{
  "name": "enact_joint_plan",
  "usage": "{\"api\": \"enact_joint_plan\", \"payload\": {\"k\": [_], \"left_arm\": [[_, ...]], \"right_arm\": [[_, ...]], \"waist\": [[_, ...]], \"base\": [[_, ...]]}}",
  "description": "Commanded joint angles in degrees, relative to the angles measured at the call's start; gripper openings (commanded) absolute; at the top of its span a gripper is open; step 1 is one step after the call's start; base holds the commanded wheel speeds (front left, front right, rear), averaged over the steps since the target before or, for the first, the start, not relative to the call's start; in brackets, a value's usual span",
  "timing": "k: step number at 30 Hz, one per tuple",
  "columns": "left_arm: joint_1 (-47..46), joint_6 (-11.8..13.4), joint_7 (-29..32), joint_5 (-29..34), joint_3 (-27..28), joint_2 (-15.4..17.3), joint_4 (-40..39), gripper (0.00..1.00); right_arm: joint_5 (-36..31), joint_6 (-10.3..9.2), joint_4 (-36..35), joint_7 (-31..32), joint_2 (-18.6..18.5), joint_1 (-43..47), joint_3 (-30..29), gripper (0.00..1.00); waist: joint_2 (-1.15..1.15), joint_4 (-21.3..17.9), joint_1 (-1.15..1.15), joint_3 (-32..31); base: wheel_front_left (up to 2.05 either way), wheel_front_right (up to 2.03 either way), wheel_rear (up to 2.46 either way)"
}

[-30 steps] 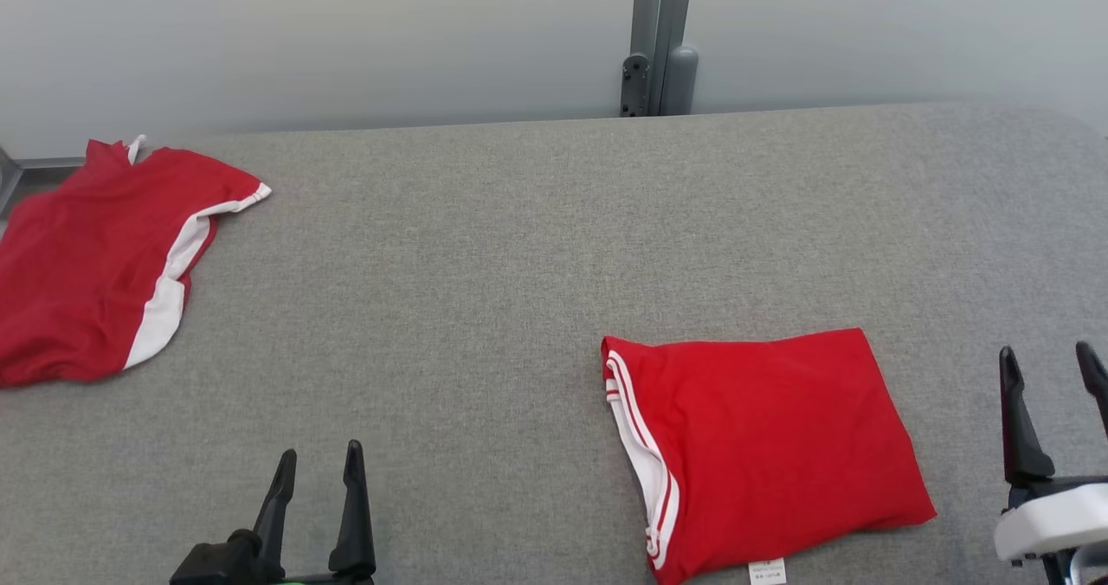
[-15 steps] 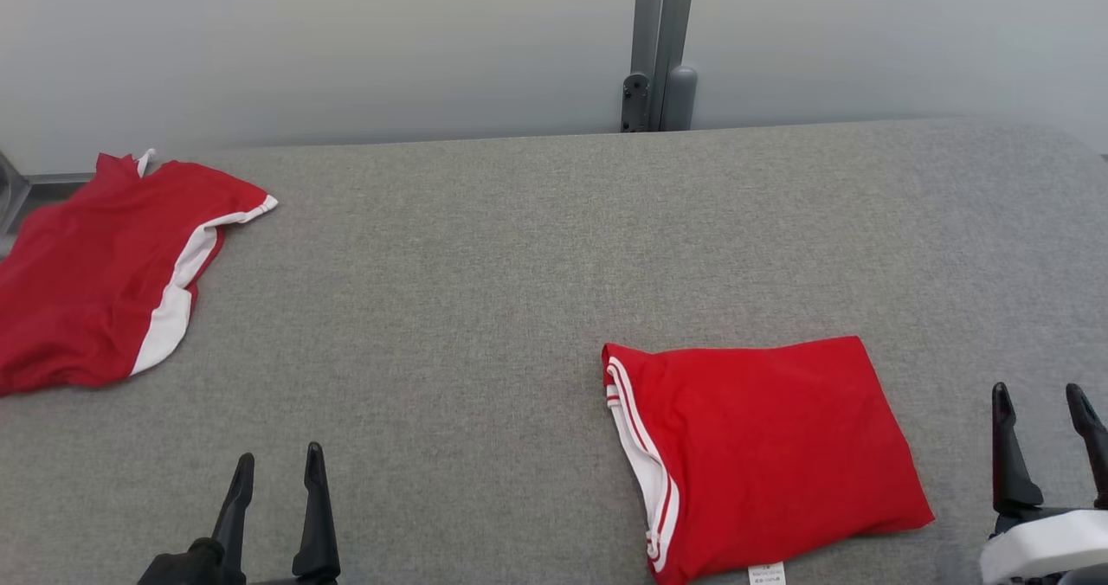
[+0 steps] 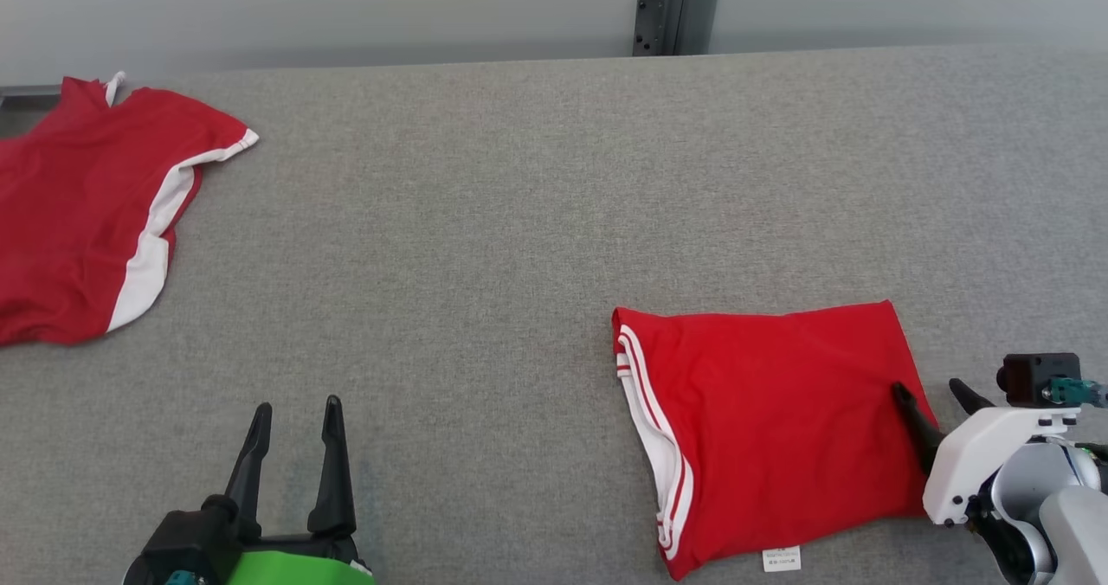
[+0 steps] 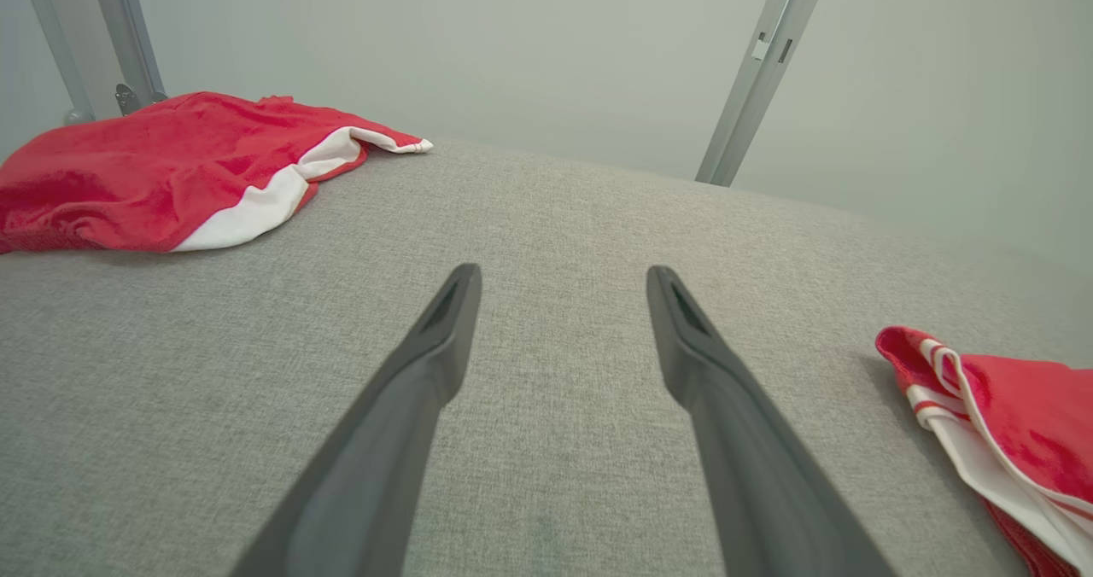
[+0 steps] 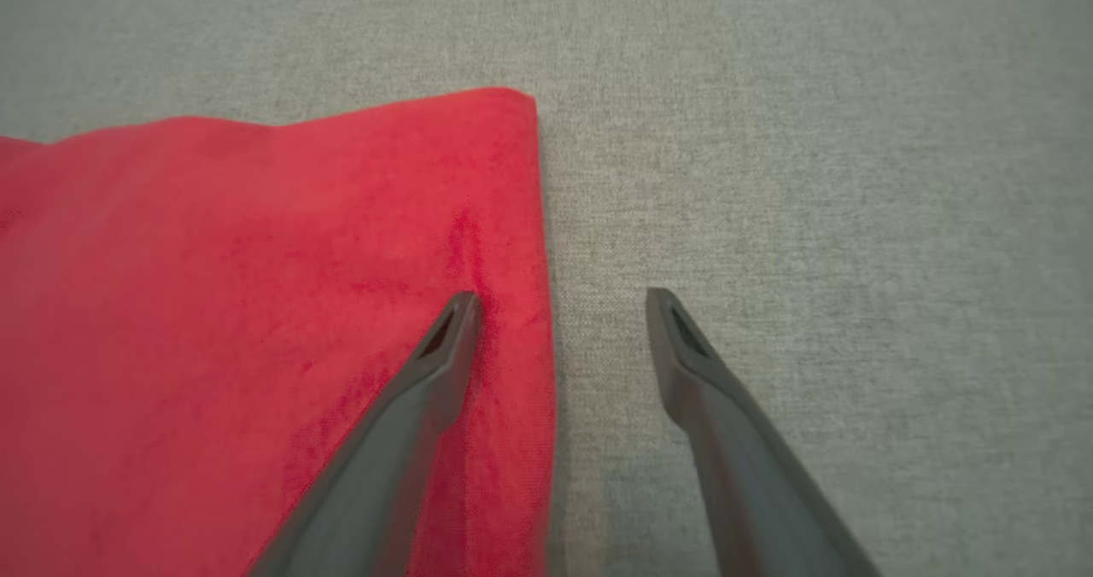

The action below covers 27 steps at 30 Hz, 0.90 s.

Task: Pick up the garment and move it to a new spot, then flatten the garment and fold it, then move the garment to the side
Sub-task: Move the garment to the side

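A folded red garment [image 3: 779,421] with white stripes along its left edge lies flat on the grey table [image 3: 519,221] at the lower right. My right gripper [image 3: 930,390] is open and straddles the garment's right edge: one finger is over the red cloth, the other over bare table. The right wrist view shows that edge [image 5: 538,304] running between the open right gripper [image 5: 559,300]. My left gripper [image 3: 296,408] stands open at the lower left above bare table, nothing between its fingers, as the left wrist view confirms for the gripper [image 4: 564,274], with the garment's striped edge [image 4: 999,423] at far right.
A second red garment with a white side panel [image 3: 86,213] lies spread at the table's far left, also seen as red cloth [image 4: 179,167] in the left wrist view. A grey metal post [image 3: 675,5] stands behind the table's back edge.
The head camera has tilted down. My right gripper has swung left and down from beside the garment onto its right edge. The left gripper stays open at the lower left.
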Motion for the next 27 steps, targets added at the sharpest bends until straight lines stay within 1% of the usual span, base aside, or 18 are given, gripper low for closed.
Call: {"api": "enact_joint_plan", "payload": {"k": [1, 4, 5, 6, 7, 9, 12, 18, 22, 27], "left_arm": [[-1.01, 0.26, 0.00, -0.16, -0.09, 0.11, 0.06, 1.00], [-1.45, 0.53, 0.00, -0.37, 0.00, 0.11, -0.25, 1.00], [-1.51, 0.58, 0.00, -0.35, 0.11, 0.11, -0.36, 1.00], [-1.54, 0.56, 0.00, -0.31, 0.14, 0.11, -0.41, 1.00], [-1.65, 0.59, 0.00, -0.25, 0.17, 0.11, -0.54, 1.00], [-2.07, 0.52, 0.00, -0.16, 0.51, 0.11, -0.90, 1.00], [-3.30, 0.12, 0.01, 0.43, 0.75, 0.10, -1.96, 1.00], [-9.21, -1.62, 0.00, 3.59, -0.25, 0.12, -3.07, 1.00], [-12.12, -2.57, 0.01, 5.71, -0.70, 0.45, -3.07, 1.00], [-13.49, -3.13, 0.01, 6.68, -1.34, 0.67, -3.02, 1.00]], "right_arm": [[0.66, -0.07, 0.80, 1.05, -0.36, -1.25, 0.84, 1.00], [4.53, -0.04, 1.29, 3.51, -0.04, -1.91, 3.23, 1.00], [6.34, -0.04, 0.82, 4.24, -0.04, -2.15, 4.37, 0.76], [7.91, -0.04, 0.47, 4.56, -0.41, -2.45, 5.06, 0.11], [9.06, -0.04, 0.10, 4.77, -1.15, -2.89, 5.64, 0.00], [11.30, -0.05, -1.00, 4.00, -2.66, -4.52, 5.83, 0.00], [11.58, -0.11, -1.34, 1.56, -6.34, -9.33, 3.31, 0.00], [7.52, -0.09, 4.26, -1.32, -12.83, -20.77, -4.68, 0.00], [3.83, -0.09, 10.06, -3.54, -16.22, -27.18, -10.61, 0.00], [-1.94, -0.09, 17.55, -6.09, -18.77, -32.57, -17.94, 0.00]], "waist": [[0.00, 1.11, 0.00, 1.34], [0.00, 1.00, 0.00, 1.99], [0.00, 0.77, 0.00, 2.24], [0.00, 0.48, 0.00, 2.51], [0.00, 0.06, 0.00, 2.84], [0.00, -1.23, 0.00, 3.67], [0.00, -4.06, 0.00, 6.80], [0.00, -8.02, 0.00, 15.72], [0.00, -8.70, 0.00, 19.62], [0.00, -7.32, 0.00, 21.52]], "base": [[0.00, 0.00, 0.00], [0.00, 0.00, 0.00], [0.00, 0.00, 0.00], [0.00, 0.00, 0.00], [0.00, 0.00, 0.00], [0.00, 0.00, 0.00], [0.00, 0.00, 0.00], [0.00, 0.00, 0.00], [0.00, 0.00, 0.00], [0.00, 0.00, 0.00]]}}
